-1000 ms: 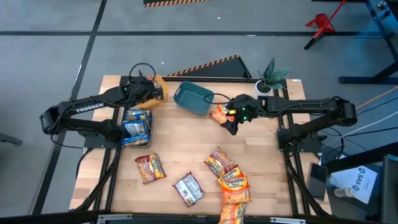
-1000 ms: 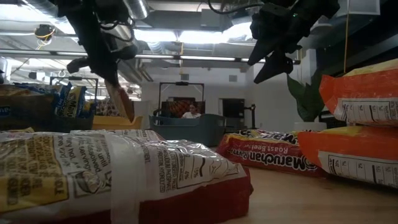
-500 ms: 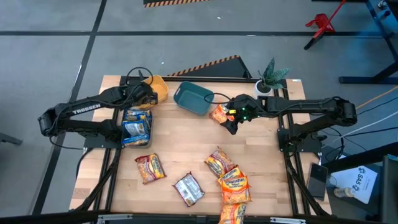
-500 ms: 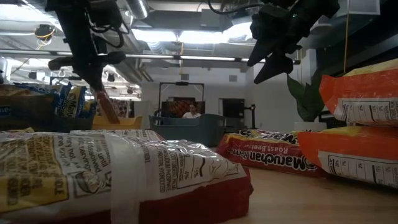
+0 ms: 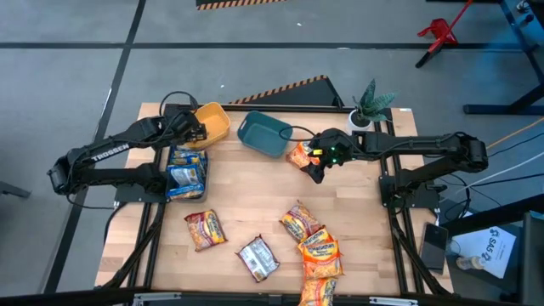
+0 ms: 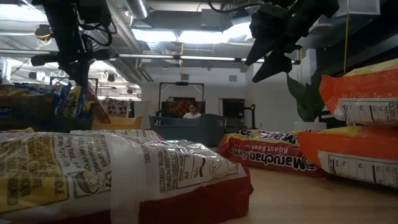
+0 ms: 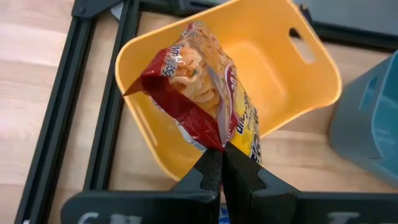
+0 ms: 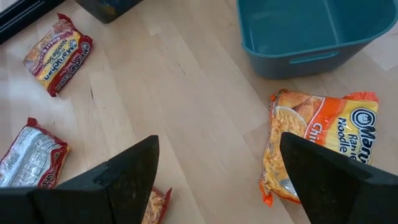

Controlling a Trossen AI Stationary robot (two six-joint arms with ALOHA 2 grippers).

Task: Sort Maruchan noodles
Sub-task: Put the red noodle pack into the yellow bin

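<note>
The left gripper (image 7: 219, 163), fingers pinching a red noodle packet (image 7: 198, 93) by its edge, hangs above the yellow bin (image 7: 273, 74); releasing squarely over the hollow would land it cleanly. The right gripper (image 8: 217, 163), fingers spread, hovers beside an orange packet (image 8: 320, 134).

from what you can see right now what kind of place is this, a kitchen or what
Not a kitchen; it looks like a robotics lab or workshop. A wooden table on a dark metal frame stands on a bare grey concrete floor with hazard-striped tape, and the low view shows exposed ceiling ducts.
</note>
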